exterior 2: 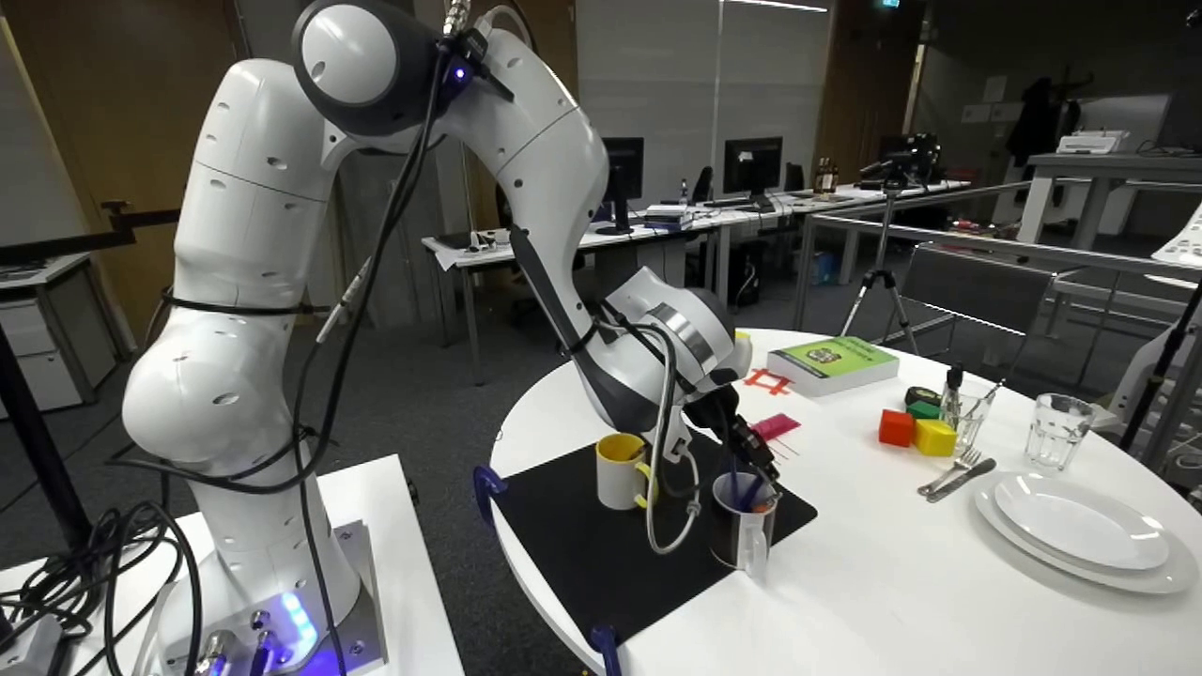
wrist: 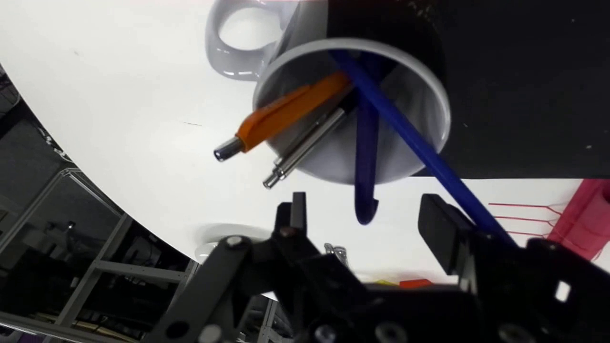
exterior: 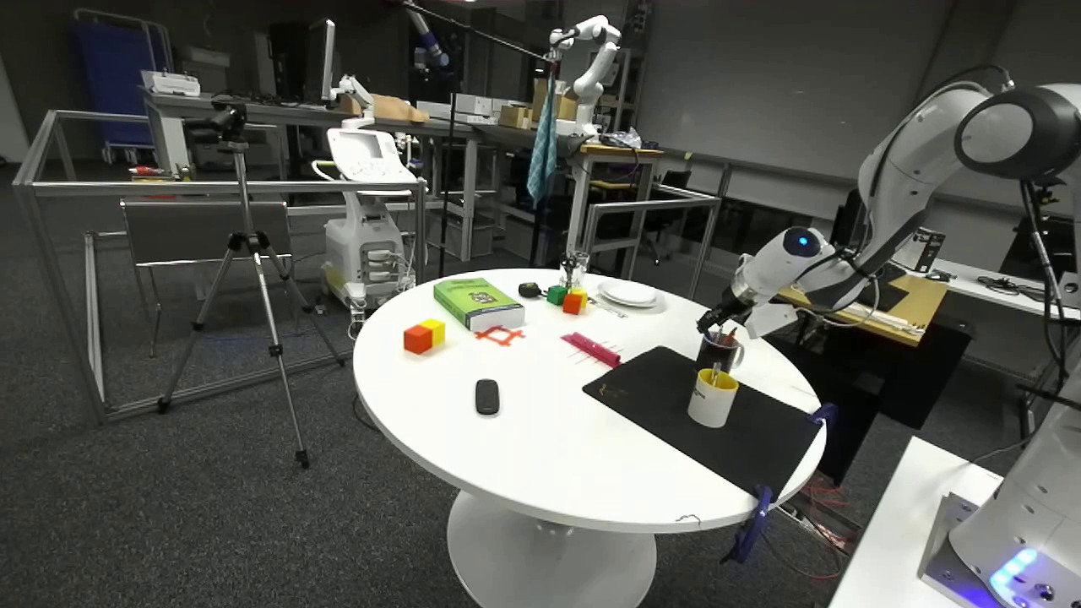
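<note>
1. My pincer (wrist: 363,212) is spread, its fingers well apart, with nothing clamped between them.
2. I am right at the mouth of a black mug (wrist: 393,147), pale inside, upright at the edge of a black mat (exterior: 659,401).
3. This mug holds a dark blue pen (wrist: 366,162); in the wrist view its clip end shows between my fingertips.
4. A long blue stick (wrist: 421,146) slants out past one of my fingers; I cannot tell whether they touch.
5. An orange pen (wrist: 293,110) and a silver pen (wrist: 310,145) lean out toward the handle side (wrist: 236,64).
6. On the same mat, a white mug (exterior: 709,408), yellow inside, stands near.
7. Farther along the white counter (exterior: 540,456) lie a pink object (exterior: 594,349), a green book (exterior: 480,304) and stacked plates (exterior: 629,293).
</note>
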Available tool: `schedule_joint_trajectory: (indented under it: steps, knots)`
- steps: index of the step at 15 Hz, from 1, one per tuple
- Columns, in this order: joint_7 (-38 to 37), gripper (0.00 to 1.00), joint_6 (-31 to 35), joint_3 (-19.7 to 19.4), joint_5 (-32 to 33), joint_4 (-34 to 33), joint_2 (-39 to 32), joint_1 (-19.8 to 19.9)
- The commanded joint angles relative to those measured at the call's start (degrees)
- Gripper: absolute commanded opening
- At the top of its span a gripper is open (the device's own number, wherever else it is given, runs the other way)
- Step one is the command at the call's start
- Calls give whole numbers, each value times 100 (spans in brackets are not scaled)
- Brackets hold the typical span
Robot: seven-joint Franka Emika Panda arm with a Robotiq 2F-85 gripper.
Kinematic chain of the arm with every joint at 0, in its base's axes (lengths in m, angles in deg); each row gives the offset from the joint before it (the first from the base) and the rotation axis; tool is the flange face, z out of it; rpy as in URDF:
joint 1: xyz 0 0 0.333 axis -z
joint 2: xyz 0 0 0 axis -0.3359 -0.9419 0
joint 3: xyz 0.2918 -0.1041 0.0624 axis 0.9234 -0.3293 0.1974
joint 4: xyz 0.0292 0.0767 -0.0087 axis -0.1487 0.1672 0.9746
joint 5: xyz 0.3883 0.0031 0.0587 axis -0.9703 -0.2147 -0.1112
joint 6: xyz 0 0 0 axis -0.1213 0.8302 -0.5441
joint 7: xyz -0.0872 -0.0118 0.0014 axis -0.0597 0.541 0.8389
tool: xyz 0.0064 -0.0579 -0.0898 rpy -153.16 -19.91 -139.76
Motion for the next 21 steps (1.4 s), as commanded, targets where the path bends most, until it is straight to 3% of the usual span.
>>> schedule_joint_trajectory:
  steps: [1,5,13,21]
  knots:
    - [-258,98,115,38,367,-25,314,74]
    - [-364,100,243,15,453,51,655,105]
    - [551,100,463,-476,200,983,937,-113]
    - [977,100,361,-732,60,1594,1291,-389]
